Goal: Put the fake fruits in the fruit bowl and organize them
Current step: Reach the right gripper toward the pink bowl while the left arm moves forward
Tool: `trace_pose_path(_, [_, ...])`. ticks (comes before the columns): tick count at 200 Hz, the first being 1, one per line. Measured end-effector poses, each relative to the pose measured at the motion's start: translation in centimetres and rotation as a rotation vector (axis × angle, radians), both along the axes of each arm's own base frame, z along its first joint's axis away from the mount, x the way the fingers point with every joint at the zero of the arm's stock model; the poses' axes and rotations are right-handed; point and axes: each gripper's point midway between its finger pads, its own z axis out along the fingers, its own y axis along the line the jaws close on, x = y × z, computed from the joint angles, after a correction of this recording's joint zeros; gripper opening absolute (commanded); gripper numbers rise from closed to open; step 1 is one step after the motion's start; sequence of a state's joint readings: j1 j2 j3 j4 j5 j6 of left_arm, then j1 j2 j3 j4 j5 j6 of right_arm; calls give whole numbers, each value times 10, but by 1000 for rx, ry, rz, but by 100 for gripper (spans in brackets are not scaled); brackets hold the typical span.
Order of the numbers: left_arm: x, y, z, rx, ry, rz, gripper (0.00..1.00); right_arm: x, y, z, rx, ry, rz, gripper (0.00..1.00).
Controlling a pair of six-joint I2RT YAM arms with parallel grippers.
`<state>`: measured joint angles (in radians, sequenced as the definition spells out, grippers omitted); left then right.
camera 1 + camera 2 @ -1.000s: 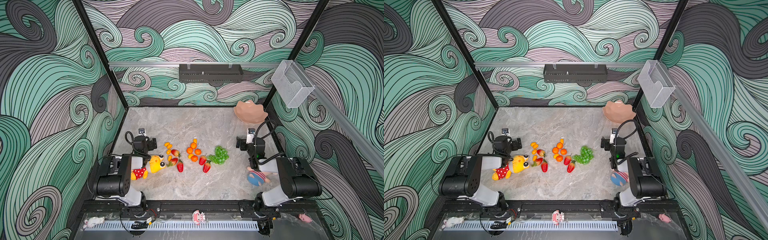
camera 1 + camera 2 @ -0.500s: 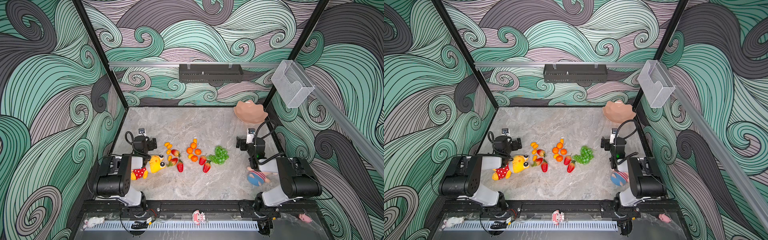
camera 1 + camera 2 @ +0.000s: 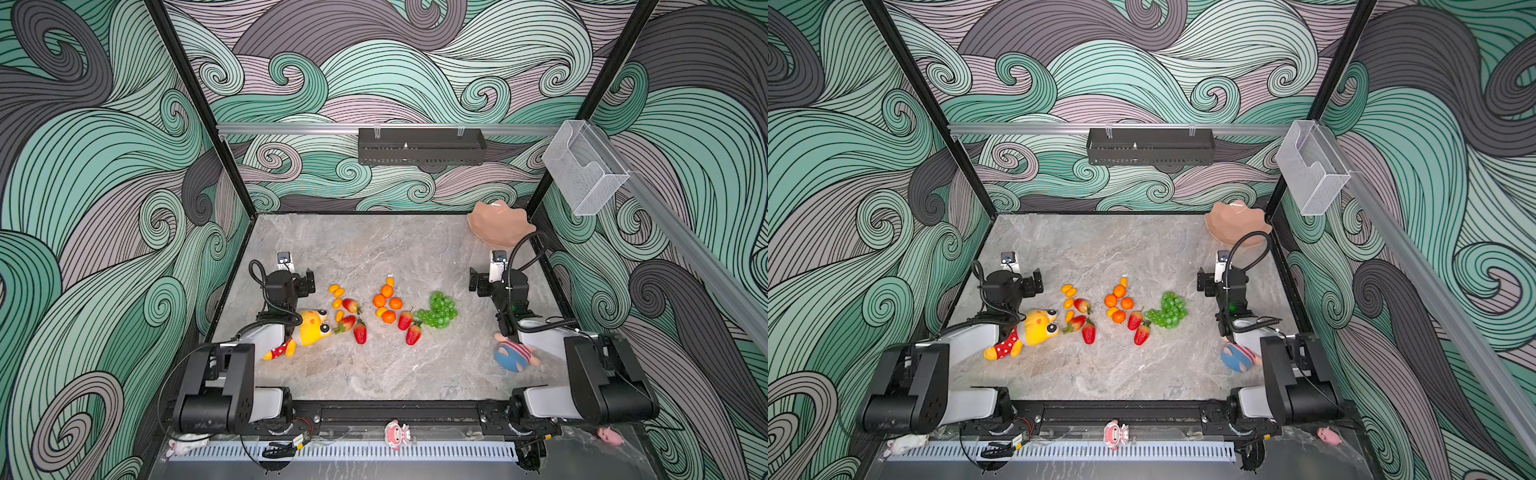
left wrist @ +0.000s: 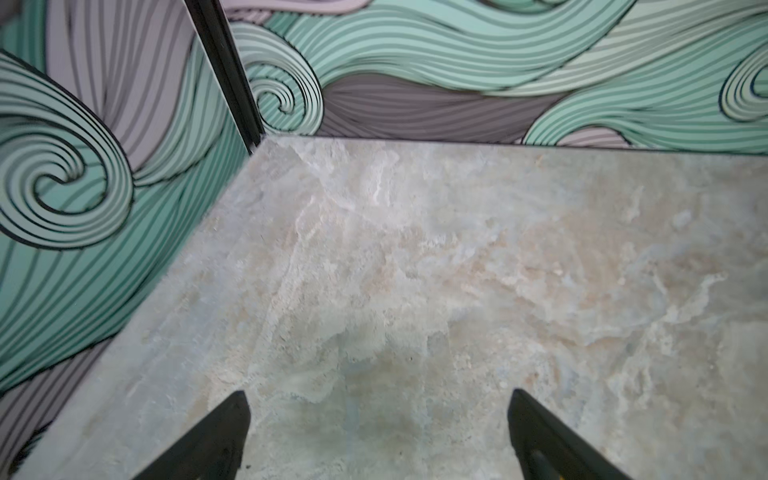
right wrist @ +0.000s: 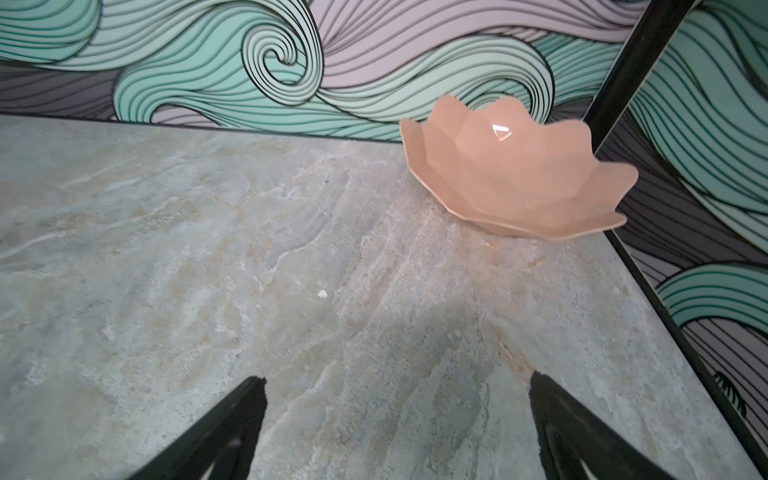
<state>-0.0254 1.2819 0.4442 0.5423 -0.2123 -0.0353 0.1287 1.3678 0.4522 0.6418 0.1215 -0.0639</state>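
Nothing on the table has moved. Both the right gripper point(image 5: 397, 378) and left gripper point(image 4: 378, 395) stand wide and empty. The fruit bowl point(image 5: 519, 174) sits ahead of the right gripper, apparently tilted; the fake fruits point(image 3: 388, 301) lie between both grippers. Risk: the tilt lets round fruit roll out.

Glossy plastic fruit bowl point(image 5: 515, 174) on matt, stone-look table point(image 5: 208, 249)

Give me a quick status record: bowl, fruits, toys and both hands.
fruit bowl: far right corner of the table, empty
fake fruits: all loose on table, none in bowl
grape bunch: rightmost fruit
strawberries: five, across two clusters
yellow plush toy: just left of the fruits
blue-trousered doll: front right, apart from fruits
left hand: open, empty, above bare table
right hand: open, empty, pointed toward bowl
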Motion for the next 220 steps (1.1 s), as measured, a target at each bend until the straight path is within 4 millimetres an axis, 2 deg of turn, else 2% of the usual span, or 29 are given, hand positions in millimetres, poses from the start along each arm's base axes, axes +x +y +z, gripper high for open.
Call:
trace_pose_path(43, [-6, -14, 42, -45, -42, 39, 99, -5, 3, 27, 26, 5, -25, 99])
trace_pose_path(74, [1, -23, 74, -149, -17, 91, 99, -5, 5, 53, 80, -5, -38, 99])
trace_pose_path(97, [10, -24, 100, -236, -5, 133, 99, -8, 5, 57, 130, 24, -62, 99])
trace_pose_path(118, [15, -31, 110, -300, 49, 130, 99, -9, 4, 55, 173, 94, -98, 99])
trace_pose_path(141, [21, -45, 112, -346, 147, 92, 99, -2, 7, 63, 228, 142, -120, 99])
trace_pose_path(151, [23, -54, 112, -366, 186, 54, 98, 2, 12, 64, 253, 163, -106, 97])
trace_pose_path(164, [24, -67, 113, -397, 224, -7, 88, 6, 21, 62, 282, 200, -79, 94])
trace_pose_path(186, [23, -95, 116, -443, 274, -119, 88, 18, 33, 52, 306, 268, -36, 90])
trace_pose_path(201, [25, -124, 119, -466, 298, -212, 92, 28, 37, 44, 296, 311, -33, 87])
trace_pose_path(220, [22, -170, 117, -492, 343, -349, 94, 46, 36, 35, 247, 352, -39, 83])
